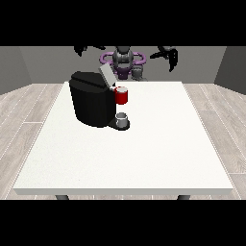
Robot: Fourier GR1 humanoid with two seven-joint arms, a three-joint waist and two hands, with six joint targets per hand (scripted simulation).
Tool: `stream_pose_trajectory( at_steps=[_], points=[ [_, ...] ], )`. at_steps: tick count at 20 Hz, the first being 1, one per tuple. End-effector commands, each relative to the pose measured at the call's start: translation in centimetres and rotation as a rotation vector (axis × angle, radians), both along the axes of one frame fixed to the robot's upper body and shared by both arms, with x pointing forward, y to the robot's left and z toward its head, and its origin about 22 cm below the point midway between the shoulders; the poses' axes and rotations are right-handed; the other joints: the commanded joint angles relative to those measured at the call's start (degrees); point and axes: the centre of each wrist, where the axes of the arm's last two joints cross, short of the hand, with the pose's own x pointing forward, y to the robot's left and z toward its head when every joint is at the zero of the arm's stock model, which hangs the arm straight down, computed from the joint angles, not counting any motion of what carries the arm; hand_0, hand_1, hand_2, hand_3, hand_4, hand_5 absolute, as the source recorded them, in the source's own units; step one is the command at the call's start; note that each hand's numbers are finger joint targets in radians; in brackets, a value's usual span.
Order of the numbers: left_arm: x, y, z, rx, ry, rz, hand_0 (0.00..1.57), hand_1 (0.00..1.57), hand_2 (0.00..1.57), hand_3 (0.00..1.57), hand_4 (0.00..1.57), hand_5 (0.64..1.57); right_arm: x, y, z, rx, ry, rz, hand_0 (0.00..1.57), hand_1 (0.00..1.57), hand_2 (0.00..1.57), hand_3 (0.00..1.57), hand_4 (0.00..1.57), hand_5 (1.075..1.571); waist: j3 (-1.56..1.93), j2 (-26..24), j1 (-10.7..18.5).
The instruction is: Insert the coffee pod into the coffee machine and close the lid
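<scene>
The black coffee machine (90, 103) stands on the left half of the white table (144, 144), its grey lid (105, 73) tilted up and open. A red thing at the machine (122, 96) sits at its front. Below it, a grey thing (123, 118) rests on the machine's base. Another grey thing (138, 72) shows at the table's far edge, in front of the robot; I cannot tell whether either is the pod. The hand at the view's left (84, 49) and the hand at the view's right (168, 54) are raised above the far edge, fingers spread, holding nothing.
The robot's torso (123, 60) stands behind the far edge. White tabletop stretches to the right of and in front of the machine. Wooden floor surrounds the table.
</scene>
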Motion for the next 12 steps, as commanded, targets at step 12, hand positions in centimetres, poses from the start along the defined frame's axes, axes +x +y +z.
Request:
stream_pose_trajectory(
  at_steps=[12],
  points=[
    [-2.4,-0.6,3.0,-0.023,-0.143,-0.028,0.00,0.00,0.00,0.00,0.34,1.571,4.5,-1.0,3.1,0.184,0.020,-0.046,0.00,0.00,0.00,0.00,0.10,1.571,0.01,9.52,4.03]
  ],
)
